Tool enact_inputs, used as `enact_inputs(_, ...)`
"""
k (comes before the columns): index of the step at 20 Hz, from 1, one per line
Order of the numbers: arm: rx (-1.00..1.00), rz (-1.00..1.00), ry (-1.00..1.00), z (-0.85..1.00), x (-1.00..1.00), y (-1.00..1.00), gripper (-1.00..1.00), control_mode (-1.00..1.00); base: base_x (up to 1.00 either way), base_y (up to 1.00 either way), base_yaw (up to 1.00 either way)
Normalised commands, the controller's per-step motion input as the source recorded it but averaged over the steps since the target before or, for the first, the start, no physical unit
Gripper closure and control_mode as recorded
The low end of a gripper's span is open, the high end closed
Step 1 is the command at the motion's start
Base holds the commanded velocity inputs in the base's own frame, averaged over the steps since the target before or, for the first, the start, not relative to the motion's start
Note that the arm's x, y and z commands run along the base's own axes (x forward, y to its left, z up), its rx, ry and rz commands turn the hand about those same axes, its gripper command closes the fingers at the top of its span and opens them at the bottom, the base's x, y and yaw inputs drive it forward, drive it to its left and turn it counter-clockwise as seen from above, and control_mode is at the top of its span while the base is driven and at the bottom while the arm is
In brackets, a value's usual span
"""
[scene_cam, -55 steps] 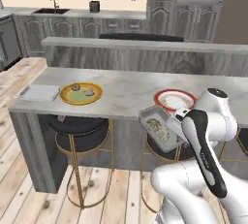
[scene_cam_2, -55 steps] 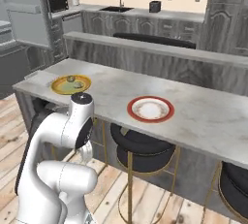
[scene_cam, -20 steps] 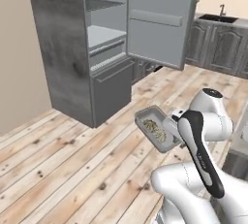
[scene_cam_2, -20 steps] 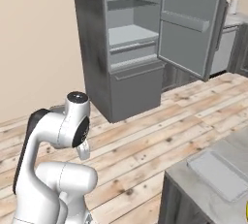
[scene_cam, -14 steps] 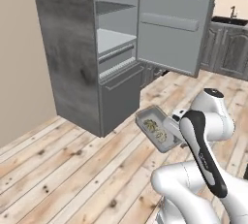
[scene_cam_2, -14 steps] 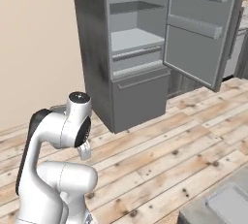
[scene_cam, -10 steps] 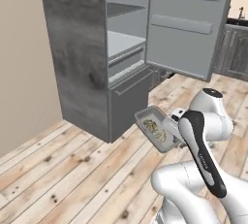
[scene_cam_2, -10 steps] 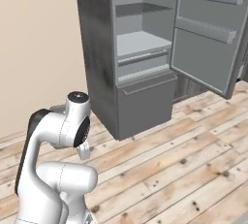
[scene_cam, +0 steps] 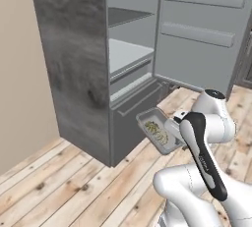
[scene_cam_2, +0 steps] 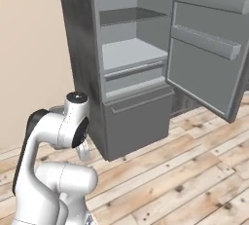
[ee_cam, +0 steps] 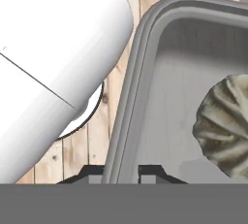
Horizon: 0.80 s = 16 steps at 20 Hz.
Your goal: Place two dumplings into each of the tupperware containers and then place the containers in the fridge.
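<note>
You see gripper (ee_cam: 121, 169) jaws pinching rim of tupperware container (scene_cam: 158, 130), dumplings (scene_cam: 156, 130) inside, near open fridge (scene_cam: 98, 64) drawer front.

Your arm (scene_cam: 204, 159) rises from the base, folds at the elbow and reaches forward and to its left at about mid height, with the wrist turned so the hand (ee_cam: 121, 172) points down. In the hand view your two dark fingertips (ee_cam: 150, 170) sit close together, one on each side of the tupperware container (scene_cam: 158, 130) rim, pinching it firmly. The container hangs tilted from your hand, clear of the floor.
</note>
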Motion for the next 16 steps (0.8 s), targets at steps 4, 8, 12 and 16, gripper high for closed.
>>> enact_inputs(4, 0.0, 0.0, 0.0, 0.0, 0.0, 0.0, 1.0, 1.0, 1.0, -0.62, 0.09)
enact_inputs(8, 0.0, 0.0, 0.0, 0.0, 0.0, 0.0, 1.0, 1.0, 1.0, -0.35, 0.19)
enact_inputs(12, 0.0, 0.0, 0.0, 0.0, 0.0, 0.0, 1.0, 1.0, 1.0, -0.17, 0.3)
enact_inputs(16, 0.0, 0.0, 0.0, 0.0, 0.0, 0.0, 1.0, 1.0, 1.0, -0.45, 0.31)
